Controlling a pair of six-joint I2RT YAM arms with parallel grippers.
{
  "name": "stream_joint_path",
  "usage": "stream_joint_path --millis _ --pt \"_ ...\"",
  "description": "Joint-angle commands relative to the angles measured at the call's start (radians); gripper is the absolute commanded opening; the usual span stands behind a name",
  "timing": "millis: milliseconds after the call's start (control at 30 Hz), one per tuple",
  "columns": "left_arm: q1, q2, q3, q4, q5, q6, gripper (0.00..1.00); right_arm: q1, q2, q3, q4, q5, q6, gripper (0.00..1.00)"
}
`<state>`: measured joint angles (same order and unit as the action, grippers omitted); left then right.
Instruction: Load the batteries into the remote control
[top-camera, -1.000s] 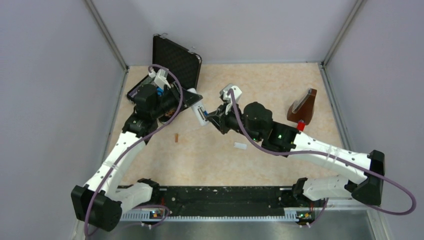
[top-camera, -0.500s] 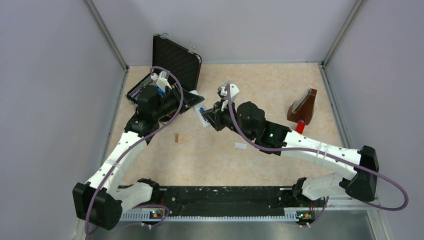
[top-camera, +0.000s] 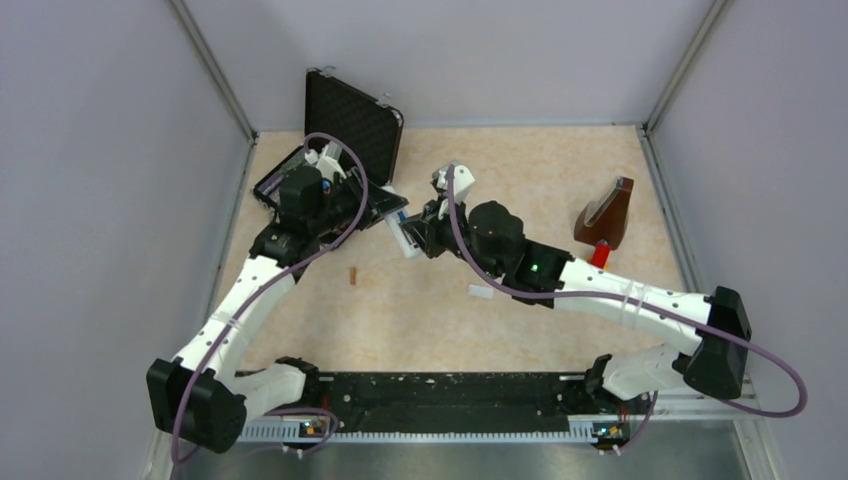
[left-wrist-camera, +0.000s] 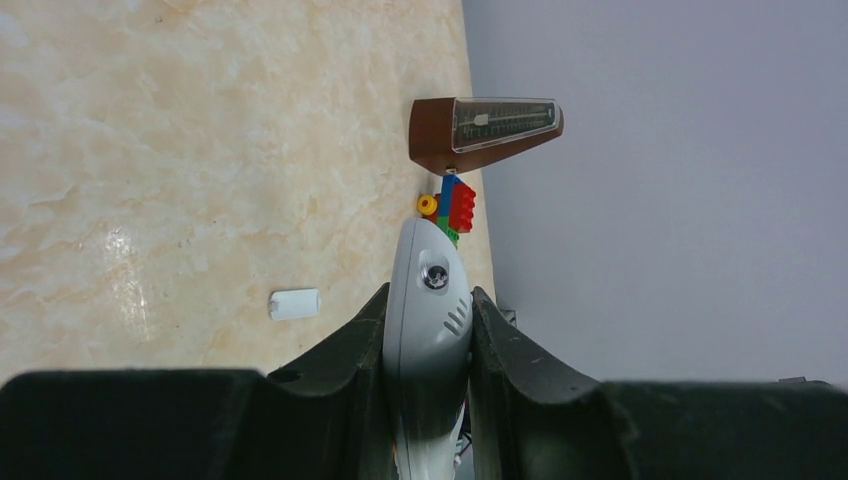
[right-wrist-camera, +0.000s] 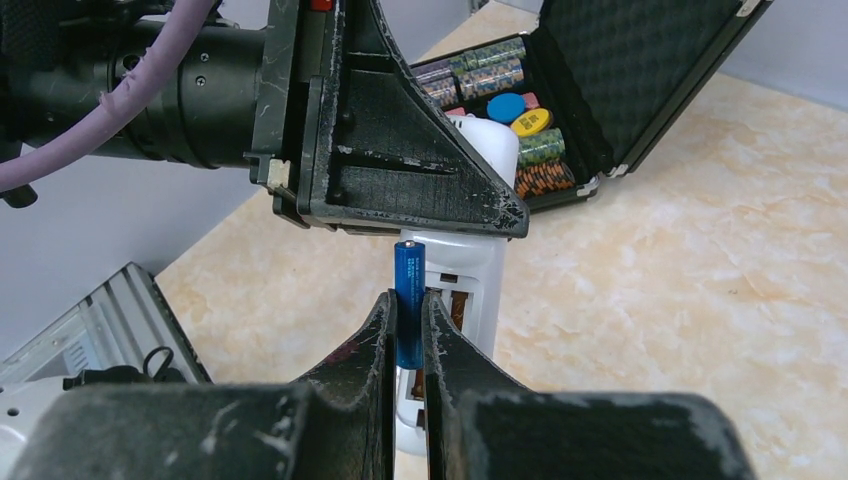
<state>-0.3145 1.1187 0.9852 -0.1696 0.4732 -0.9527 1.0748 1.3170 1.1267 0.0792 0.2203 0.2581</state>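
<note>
Pinching the blue battery (right-wrist-camera: 409, 262) between its two fingers, our right gripper (right-wrist-camera: 406, 322) is clenched tight on it. The cell stands roughly upright, with its top poking out above the fingertips. Just behind it we see the remote control (right-wrist-camera: 478, 268), back side toward us. Its recessed slot is uncovered, with brownish contacts showing inside. We cannot tell whether the battery touches the remote yet, but it is not seated. No cell appears in the part of the slot we can see.

Our left gripper (left-wrist-camera: 429, 302) grasps the remote across its thickness, one finger on each face, and holds it up off the table (top-camera: 520, 170). From above, the two grippers meet at the remote, between the arms and slightly left of the middle of the table.

We judge the task less than half done. The remote is picked up and presented, and its small white cover (top-camera: 481, 292) is off, lying on the table near the right arm. The first battery is in hand but not yet in. The orange battery (top-camera: 353, 275) lies untouched on the table beside the left arm, well apart from both grippers, so it has yet to be fetched.

Further out sit an open case of chips (right-wrist-camera: 520, 120), a brown metronome (left-wrist-camera: 485, 130) and a toy block train (left-wrist-camera: 455, 205), which play no part in the task.
</note>
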Motion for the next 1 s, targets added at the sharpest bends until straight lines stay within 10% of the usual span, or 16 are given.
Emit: stream_joint_path --millis 0,967 --pt "0.008 0.004 0.047 0.015 -0.008 -0.028 0.0 -0.011 0.011 -0.003 0.056 0.011 -0.003 0.03" --pt "0.049 0.027 0.046 0.025 0.059 -0.118 0.0 -0.035 0.028 -0.079 0.175 -0.023 -0.023 0.03"
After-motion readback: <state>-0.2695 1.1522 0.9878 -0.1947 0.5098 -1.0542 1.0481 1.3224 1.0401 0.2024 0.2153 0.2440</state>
